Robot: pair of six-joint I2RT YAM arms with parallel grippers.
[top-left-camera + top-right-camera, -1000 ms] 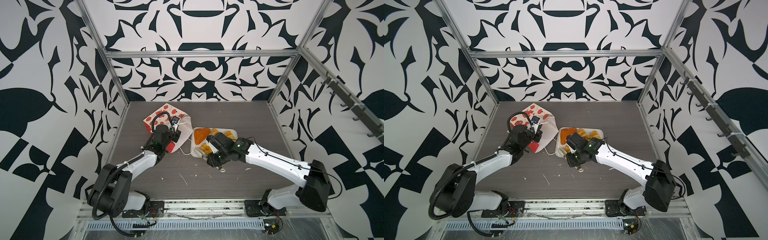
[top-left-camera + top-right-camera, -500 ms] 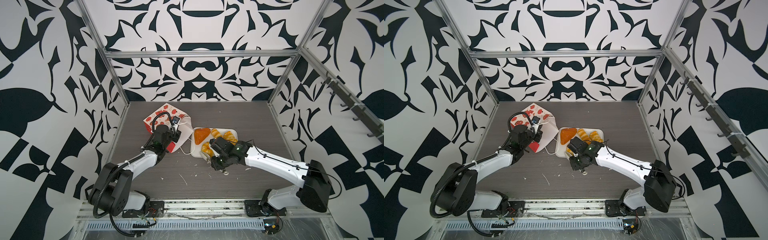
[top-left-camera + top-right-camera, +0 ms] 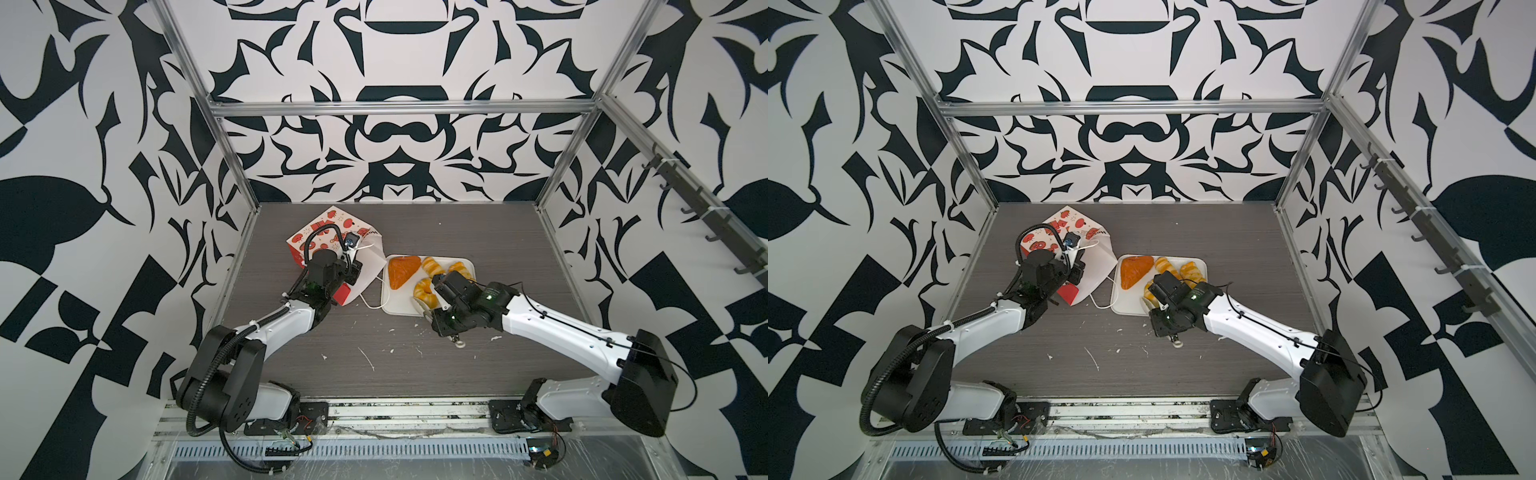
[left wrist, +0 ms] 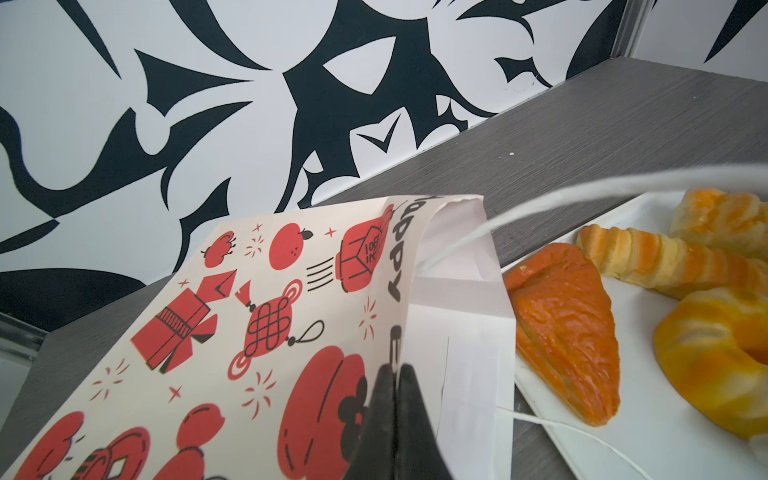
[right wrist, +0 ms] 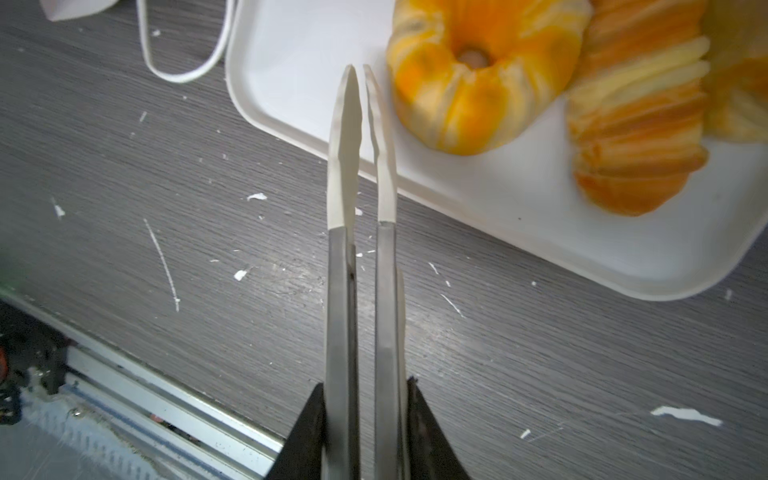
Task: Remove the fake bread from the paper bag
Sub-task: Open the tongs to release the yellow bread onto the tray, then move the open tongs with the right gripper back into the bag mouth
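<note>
Above the tray [image 5: 299,62] rim, seemingly between picks, my right gripper [image 5: 366,395] presses empty tongs [image 5: 343,291] nearly together; fake bread [image 4: 569,332] lies on it, my left gripper [image 4: 395,386] pinches the paper bag [image 4: 249,311], whose mouth I'd probe next.

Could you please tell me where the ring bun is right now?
In both top views the ring bun lies on the white tray, just right of the orange triangle and beside the right gripper's tongs.
</note>
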